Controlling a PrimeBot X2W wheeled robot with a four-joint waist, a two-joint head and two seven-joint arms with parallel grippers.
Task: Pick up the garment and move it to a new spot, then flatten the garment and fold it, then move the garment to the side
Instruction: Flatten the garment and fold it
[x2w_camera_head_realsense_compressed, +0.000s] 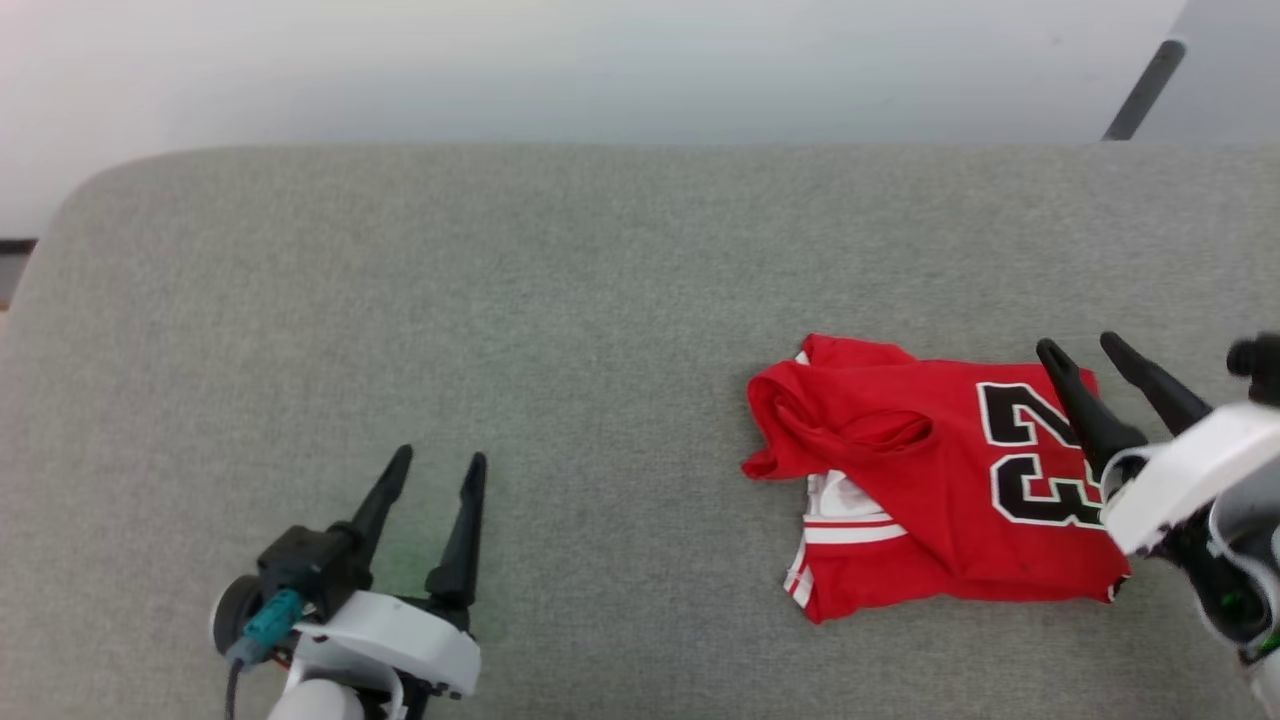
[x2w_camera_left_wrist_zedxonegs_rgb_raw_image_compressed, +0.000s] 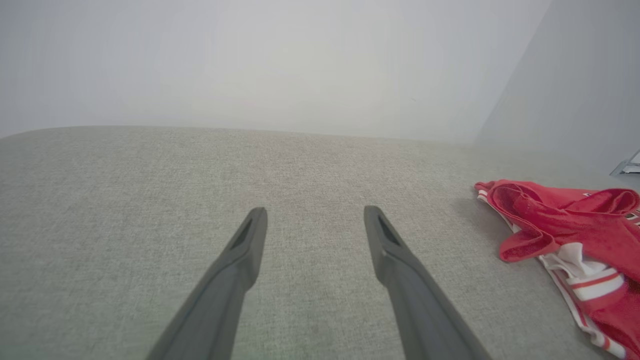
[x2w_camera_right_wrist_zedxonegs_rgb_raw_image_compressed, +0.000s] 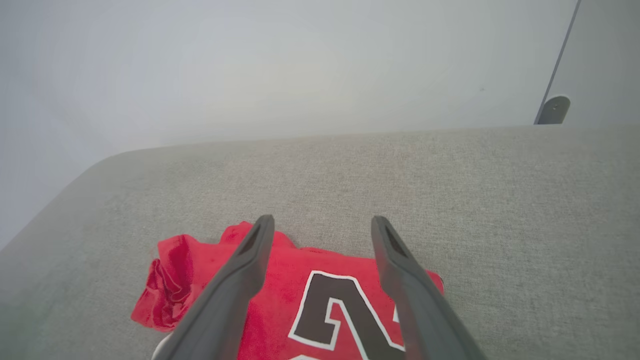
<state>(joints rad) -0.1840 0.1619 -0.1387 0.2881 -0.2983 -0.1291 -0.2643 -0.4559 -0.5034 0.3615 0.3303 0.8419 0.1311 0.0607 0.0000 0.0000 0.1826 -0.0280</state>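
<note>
Nearest me, my left pincer (x2w_camera_head_realsense_compressed: 440, 456) hangs over bare grey cushion (x2w_camera_head_realsense_compressed: 500, 280), its two dark fingers spread wide with nothing between them, well apart from the work. My right pincer (x2w_camera_head_realsense_compressed: 1077, 342) is just as wide open and grips nothing. It hovers over the right end of the garment (x2w_camera_head_realsense_compressed: 900, 480), and its fingers do not touch the cloth. The garment lies on the right part of the cushion as a compact red bundle, black white-edged numerals up, a white striped sleeve peeping from under its left side. I judge the flattening and folding to be largely done, roughly rather than neatly, since the left end is bunched. Either the move to the side is what remains, or this spot is already that side; I cannot say which. The head view alone gives me both pincers at once and the whole number. My left wrist view shows the rumpled end from low down, with its rolled red lip and striped trim. My right wrist view frames one numeral between my fingers. Beyond the cushion's far edge stand a pale wall and a dark post (x2w_camera_head_realsense_compressed: 1145, 90).
</note>
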